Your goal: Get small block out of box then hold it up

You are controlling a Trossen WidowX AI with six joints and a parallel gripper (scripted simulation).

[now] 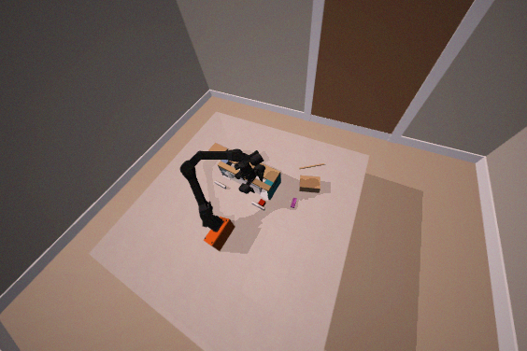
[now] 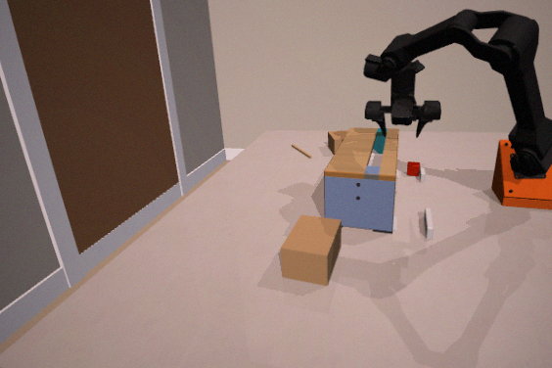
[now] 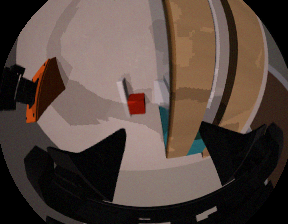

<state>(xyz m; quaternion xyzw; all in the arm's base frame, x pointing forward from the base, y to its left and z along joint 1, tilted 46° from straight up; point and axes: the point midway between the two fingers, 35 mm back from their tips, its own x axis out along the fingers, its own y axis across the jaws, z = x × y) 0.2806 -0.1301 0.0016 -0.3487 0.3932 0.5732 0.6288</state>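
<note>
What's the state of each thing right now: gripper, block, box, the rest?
Gripper: open, empty, hanging over the box's far end.
Red block: out of the box, on the table beside it, upright.
Box: upright on the table, slot in its lid.
Tan cube: on the table by the box's near corner.
Stick: lying flat.
White bar: on the table beside the box.
</note>
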